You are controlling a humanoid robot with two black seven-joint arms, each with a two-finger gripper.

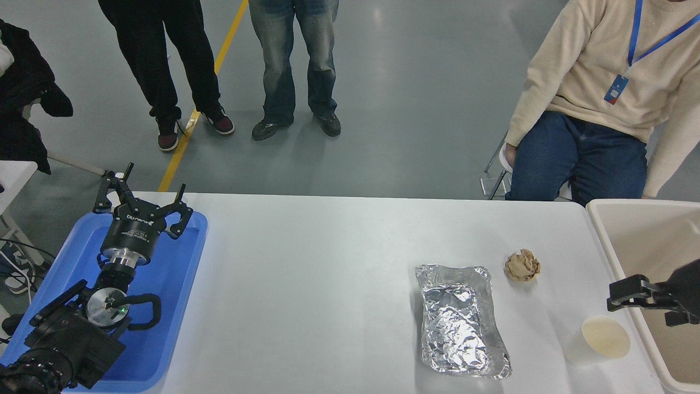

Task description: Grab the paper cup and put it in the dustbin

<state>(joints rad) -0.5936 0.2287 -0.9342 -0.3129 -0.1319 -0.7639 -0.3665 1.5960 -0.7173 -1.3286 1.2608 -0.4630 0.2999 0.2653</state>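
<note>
While the right gripper (629, 293) hangs over the bin (604, 241) rim, fingers' spread can't be told, the cup (599, 339) stands upright at the table's near right, just beside the bin. Risk: thin wall, a hard squeeze could crush or tip it. Left gripper (139, 205) parked far left, fingers wide.

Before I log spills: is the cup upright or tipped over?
Upright. The cup stands on the table with its round rim facing up and its cream inside showing; nothing visible inside.
</note>
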